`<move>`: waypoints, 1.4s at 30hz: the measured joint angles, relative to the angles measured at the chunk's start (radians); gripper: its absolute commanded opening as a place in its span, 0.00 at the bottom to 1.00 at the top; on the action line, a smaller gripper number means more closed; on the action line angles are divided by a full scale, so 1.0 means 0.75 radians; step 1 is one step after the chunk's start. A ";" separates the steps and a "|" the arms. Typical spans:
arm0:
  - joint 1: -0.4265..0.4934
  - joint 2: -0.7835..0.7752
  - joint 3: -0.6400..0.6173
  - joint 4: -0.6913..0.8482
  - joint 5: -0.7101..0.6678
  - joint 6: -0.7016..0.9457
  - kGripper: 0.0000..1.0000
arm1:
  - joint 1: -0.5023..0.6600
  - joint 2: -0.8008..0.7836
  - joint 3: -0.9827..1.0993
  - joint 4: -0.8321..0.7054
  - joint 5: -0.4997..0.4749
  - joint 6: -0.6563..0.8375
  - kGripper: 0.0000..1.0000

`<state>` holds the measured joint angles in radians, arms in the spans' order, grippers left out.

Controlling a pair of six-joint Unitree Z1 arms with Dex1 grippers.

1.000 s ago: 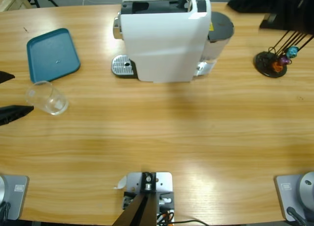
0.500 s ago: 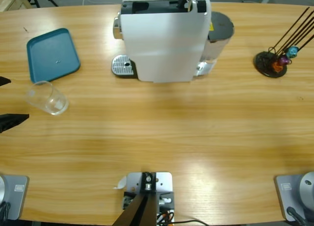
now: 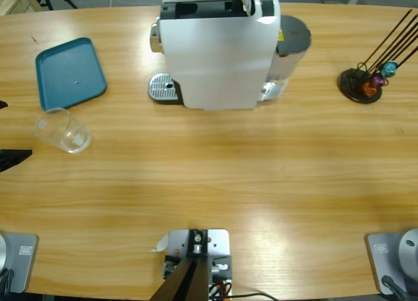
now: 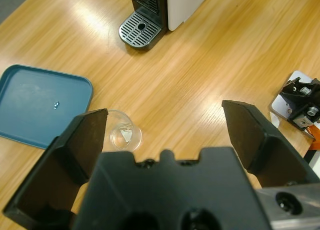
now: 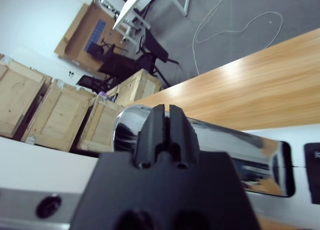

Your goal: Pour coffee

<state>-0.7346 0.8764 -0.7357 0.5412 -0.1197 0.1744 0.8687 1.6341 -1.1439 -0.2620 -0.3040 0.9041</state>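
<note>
**Left gripper backs away from the glass; coffee not yet poured**

Since a second ago, the left gripper has retreated toward the counter's left edge, and the dark shape at the high view's top right corner has gone.

No coffee is visible anywhere. A clear glass stands apparently empty just beside a teal tray, well apart from the white coffee machine and its drip grate. Judging from this, nearly the whole task remains.

The left gripper is spread wide, holding nothing, the glass lying ahead between its jaws but untouched. The right gripper appears pressed together above the machine's shiny lever; whether it touches is unclear.
</note>
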 measured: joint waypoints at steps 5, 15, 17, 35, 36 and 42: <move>0.000 -0.002 0.001 0.000 0.012 0.000 1.00 | 0.000 0.069 -0.013 -0.005 0.068 -0.014 0.00; 0.000 -0.002 0.020 -0.005 0.070 -0.013 1.00 | 0.043 0.207 -0.069 0.071 0.124 -0.070 0.00; 0.000 -0.002 0.022 -0.007 0.070 -0.013 1.00 | 0.043 0.207 -0.086 0.120 0.124 -0.076 0.00; 0.000 -0.006 0.023 -0.008 0.075 -0.017 1.00 | 0.060 0.283 -0.301 0.491 0.156 -0.112 0.00; 0.000 -0.007 0.023 -0.008 0.075 -0.018 1.00 | 0.061 0.283 -0.301 0.491 0.156 -0.111 0.00; 0.000 -0.037 0.039 -0.027 0.102 -0.089 1.00 | 0.065 0.235 -0.225 0.402 0.249 -0.338 1.00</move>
<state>-0.7349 0.8491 -0.7067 0.5208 -0.0435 0.1078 0.9171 1.8101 -1.3127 0.0396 -0.1176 0.6507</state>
